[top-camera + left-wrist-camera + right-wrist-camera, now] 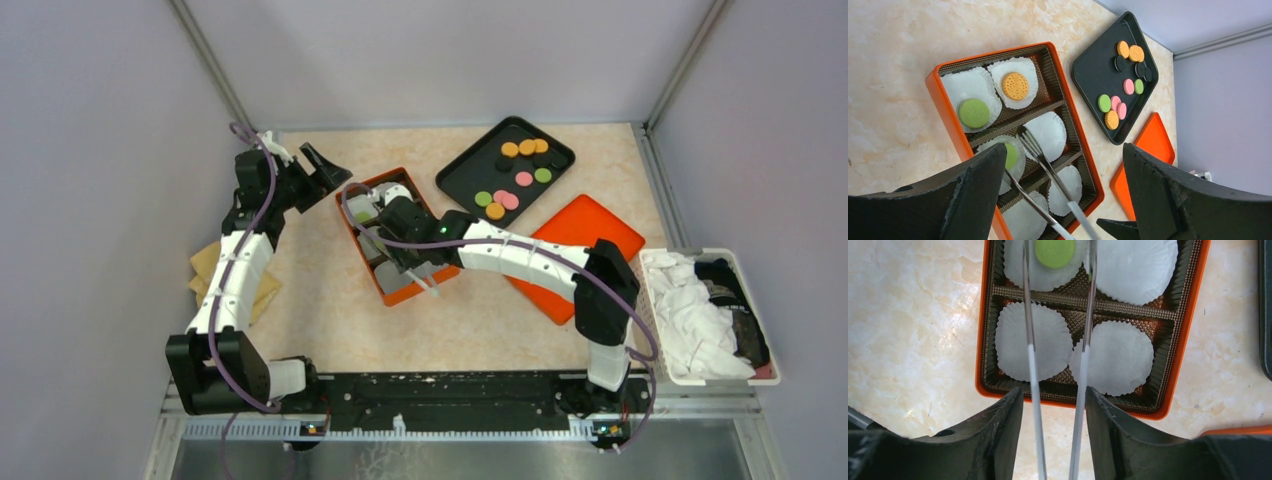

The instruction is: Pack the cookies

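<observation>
Right gripper [1054,395] clamping tweezers [1083,365] along orange box [1188,340], tips straddling green cookie [1054,252] lying flat in paper cup [1013,265], left gripper [1063,150] gaping wide, spare cookies [1129,86] on black tray [1093,70]

Thin shiny metal tweezers [1027,295]; white crimped paper cups [1120,357]; glossy orange plastic box [938,97], brown ribbed plastic insert [1083,302]; matt black plastic tray [1093,70]; matt round cookies [974,113]; polished beige marble-look tabletop [913,315].

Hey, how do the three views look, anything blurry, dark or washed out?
Left wrist view: orange box and cookies crisp, though fingers of the left tool loom dark and soft. Right wrist view: tongs wash out white near the lens. Top view: even light, box small, partly behind the right arm.
</observation>
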Available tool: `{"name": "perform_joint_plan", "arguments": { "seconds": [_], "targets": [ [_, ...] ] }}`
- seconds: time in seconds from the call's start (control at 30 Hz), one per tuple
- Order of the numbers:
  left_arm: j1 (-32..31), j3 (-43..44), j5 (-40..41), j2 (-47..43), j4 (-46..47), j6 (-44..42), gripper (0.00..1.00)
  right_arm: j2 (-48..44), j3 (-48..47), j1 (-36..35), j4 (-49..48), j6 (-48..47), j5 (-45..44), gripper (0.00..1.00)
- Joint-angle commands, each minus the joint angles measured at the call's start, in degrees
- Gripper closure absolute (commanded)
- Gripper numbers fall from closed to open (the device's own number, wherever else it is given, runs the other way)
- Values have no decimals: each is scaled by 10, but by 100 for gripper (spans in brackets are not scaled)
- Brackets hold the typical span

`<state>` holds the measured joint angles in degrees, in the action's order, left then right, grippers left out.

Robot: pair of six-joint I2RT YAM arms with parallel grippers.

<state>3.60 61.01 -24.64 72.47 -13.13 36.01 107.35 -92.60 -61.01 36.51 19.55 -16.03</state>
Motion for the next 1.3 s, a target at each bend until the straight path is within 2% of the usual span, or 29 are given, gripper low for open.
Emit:
{"name": "perform_joint_plan", "arguments": {
  "seconds": [0.0,0.13,0.3,0.5,0.77,1.27],
  "targets": [
    [-2,4,-12,-18,16,-11,8,-19,-36,-1,-15,-2,-18,54],
    [-2,3,-14,-20,18,-11,8,-44,-40,-1,-11,-10,-57,58],
    [-3,2,-19,-18,20,-6,8,-29,-57,0,23,-27,-66,50],
    [-3,-4,-21,-18,21,-5,8,0,-17,1,-1,-16,-29,46],
    [-3,-10,-22,-16,21,-8,8,59,-17,1,-7,3,17,46],
    [-3,-27,-28,-13,31,-4,8,112,-12,6,-6,11,6,45]
  ]
}}
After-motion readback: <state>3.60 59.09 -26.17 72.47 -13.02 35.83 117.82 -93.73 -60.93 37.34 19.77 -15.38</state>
